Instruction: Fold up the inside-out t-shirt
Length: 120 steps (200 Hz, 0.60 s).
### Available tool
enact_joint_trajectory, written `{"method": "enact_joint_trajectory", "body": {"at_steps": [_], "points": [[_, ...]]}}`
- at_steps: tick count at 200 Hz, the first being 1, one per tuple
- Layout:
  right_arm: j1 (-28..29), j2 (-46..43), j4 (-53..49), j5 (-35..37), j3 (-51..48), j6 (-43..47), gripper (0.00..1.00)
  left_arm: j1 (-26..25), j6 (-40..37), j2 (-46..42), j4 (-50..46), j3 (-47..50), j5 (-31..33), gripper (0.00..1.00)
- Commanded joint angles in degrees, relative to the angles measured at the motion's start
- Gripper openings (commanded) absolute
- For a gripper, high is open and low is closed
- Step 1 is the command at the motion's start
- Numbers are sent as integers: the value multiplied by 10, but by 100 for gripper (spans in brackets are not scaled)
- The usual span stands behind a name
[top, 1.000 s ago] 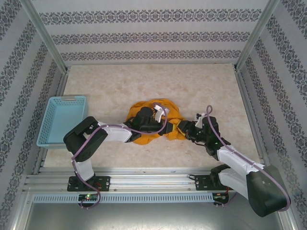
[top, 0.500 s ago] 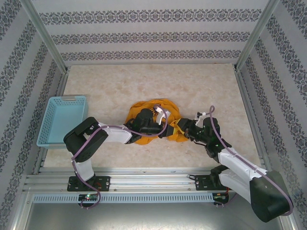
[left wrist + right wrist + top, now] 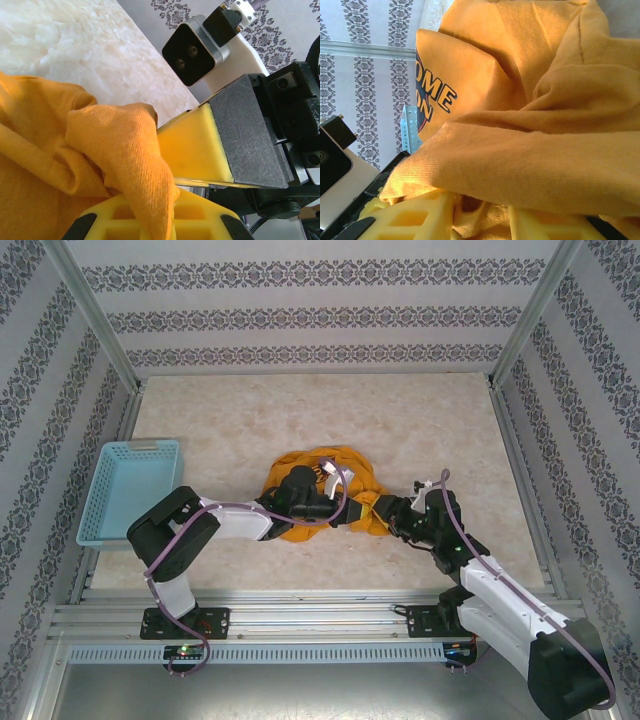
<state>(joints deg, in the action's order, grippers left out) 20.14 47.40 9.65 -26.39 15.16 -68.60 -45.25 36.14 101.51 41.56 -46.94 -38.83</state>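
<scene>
Marble-patterned beige tabletop (image 3: 400, 420) takes up most of the overhead view, boxed in by patterned wall panels. Near its middle, a little toward the arms, lies the mustard orange-yellow cotton t-shirt (image 3: 345, 462), bunched into a rumpled heap, not spread flat. A light blue plastic basket (image 3: 125, 495) sits well apart from it at the table's left edge.

Both arms reach into the heap from the near side. The left gripper (image 3: 345, 508) meets the cloth at its right side; in its wrist view (image 3: 167, 182) the yellow fingers are pressed together on a thick fold of fabric. The right gripper (image 3: 388, 510) touches the heap's right edge. In its own view (image 3: 475, 220) the jaws stand partly apart with a wad of cloth between them and more draped over the top, which looks like a hold on a bulky bunch. Beyond that fold, part of a dark round emblem with cream lettering (image 3: 432, 102) shows on one face.

Folding proper has not begun. The step in hand looks like sorting out the crumpled garment. The next move probably calls for closing the right gripper on the cloth and opening the left one before any crease is made.
</scene>
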Motion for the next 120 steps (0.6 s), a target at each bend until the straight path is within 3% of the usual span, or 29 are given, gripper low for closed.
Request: {"method": "enact_joint_trajectory", "body": {"at_steps": [1, 46, 104, 120], "points": [[6, 2, 0, 2, 24, 16, 35, 6, 5, -10, 41, 0, -11, 0], [18, 38, 46, -16, 31, 6, 26, 6, -1, -13, 31, -1, -12, 0], [28, -3, -55, 28, 41, 44, 6, 6, -17, -12, -4, -10, 4, 0], [32, -16, -108, 51, 64, 65, 1, 6, -29, -15, -29, -15, 15, 5]]}}
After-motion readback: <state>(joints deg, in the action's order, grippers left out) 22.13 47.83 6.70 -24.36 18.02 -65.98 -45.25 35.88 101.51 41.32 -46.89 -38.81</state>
